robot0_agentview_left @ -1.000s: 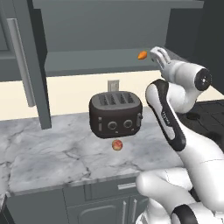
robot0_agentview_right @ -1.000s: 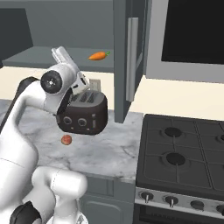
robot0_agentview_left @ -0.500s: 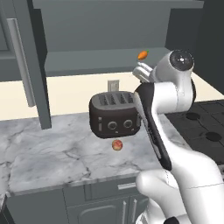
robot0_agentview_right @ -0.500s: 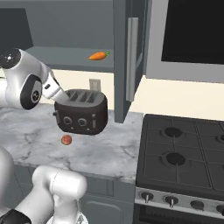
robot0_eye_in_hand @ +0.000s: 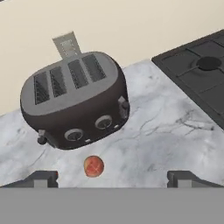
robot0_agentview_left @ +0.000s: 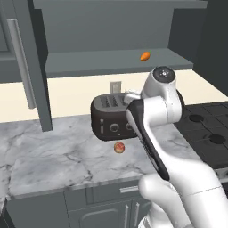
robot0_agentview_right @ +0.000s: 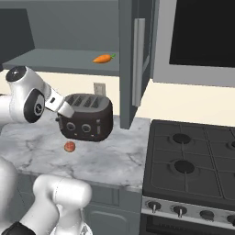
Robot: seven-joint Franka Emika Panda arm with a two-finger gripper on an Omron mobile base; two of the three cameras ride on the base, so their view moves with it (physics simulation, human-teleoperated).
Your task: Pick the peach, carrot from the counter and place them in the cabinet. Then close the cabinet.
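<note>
The carrot point(robot0_agentview_left: 145, 56) point(robot0_agentview_right: 103, 58) lies on the grey shelf of the open cabinet point(robot0_agentview_left: 102, 64) point(robot0_agentview_right: 55, 59). On the marble counter point(robot0_agentview_left: 53, 156) point(robot0_agentview_right: 114, 156) point(robot0_eye_in_hand: 166, 131), the small reddish peach point(robot0_agentview_left: 119, 148) point(robot0_agentview_right: 69, 146) point(robot0_eye_in_hand: 93, 166) rests just in front of a black toaster point(robot0_agentview_left: 109, 119) point(robot0_agentview_right: 87, 117) point(robot0_eye_in_hand: 74, 103). My gripper point(robot0_eye_in_hand: 113, 177) looks down from above the counter's front. It is open and empty, with the peach slightly left of the middle between its fingertips point(robot0_eye_in_hand: 43, 178).
The cabinet's door point(robot0_agentview_left: 26, 67) point(robot0_agentview_right: 134, 55) stands swung open with a long silver handle. A black stovetop point(robot0_agentview_left: 209, 129) point(robot0_agentview_right: 193, 156) point(robot0_eye_in_hand: 197, 70) borders the counter on the right. A wall outlet point(robot0_eye_in_hand: 68, 43) sits behind the toaster.
My arm has drawn back from the cabinet shelf, where the carrot stays, and the hand has swung down over the toaster and peach. The gripper has stayed open.
</note>
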